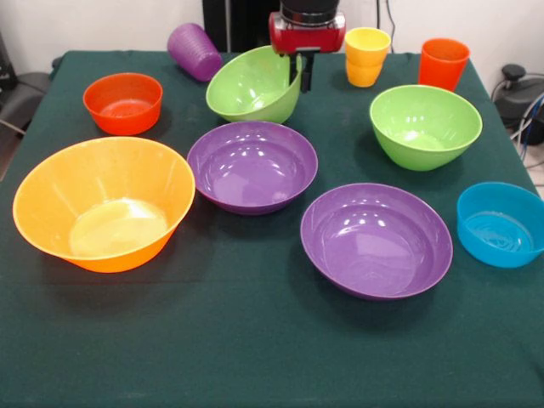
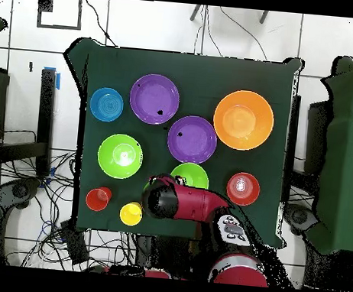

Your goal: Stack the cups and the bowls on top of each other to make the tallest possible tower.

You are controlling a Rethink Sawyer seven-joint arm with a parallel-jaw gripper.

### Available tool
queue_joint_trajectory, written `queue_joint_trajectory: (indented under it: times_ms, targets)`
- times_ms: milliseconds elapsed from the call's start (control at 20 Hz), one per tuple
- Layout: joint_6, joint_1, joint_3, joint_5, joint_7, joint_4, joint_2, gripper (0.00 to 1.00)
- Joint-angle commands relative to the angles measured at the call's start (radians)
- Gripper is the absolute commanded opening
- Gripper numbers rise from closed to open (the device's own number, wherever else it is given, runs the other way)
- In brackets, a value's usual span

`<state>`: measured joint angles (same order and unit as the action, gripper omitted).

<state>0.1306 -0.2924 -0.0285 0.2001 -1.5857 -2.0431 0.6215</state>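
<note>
My gripper is shut on the right rim of a green bowl, which hangs tilted above the cloth; from overhead this bowl pokes out from under the arm. Standing apart are two purple bowls, a second green bowl, a big yellow-orange bowl, a red-orange bowl and a blue bowl. At the back a purple cup lies on its side, beside nested yellow cups and an orange-red cup. No tower is in view.
A dark green cloth covers the table, with a wide bare strip along its near edge. Overhead, the red arm covers the table's robot-side edge, and cables lie on the floor at the left.
</note>
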Motion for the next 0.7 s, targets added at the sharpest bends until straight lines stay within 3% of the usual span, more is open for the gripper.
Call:
queue_joint_trajectory:
  times_ms: [50,700]
  targets:
    - [0.163,0.031,-0.101,-0.051,-0.111,0.033,0.089,0.0]
    - [0.311,0.009,-0.129,-0.085,-0.096,0.016,0.205,0.0]
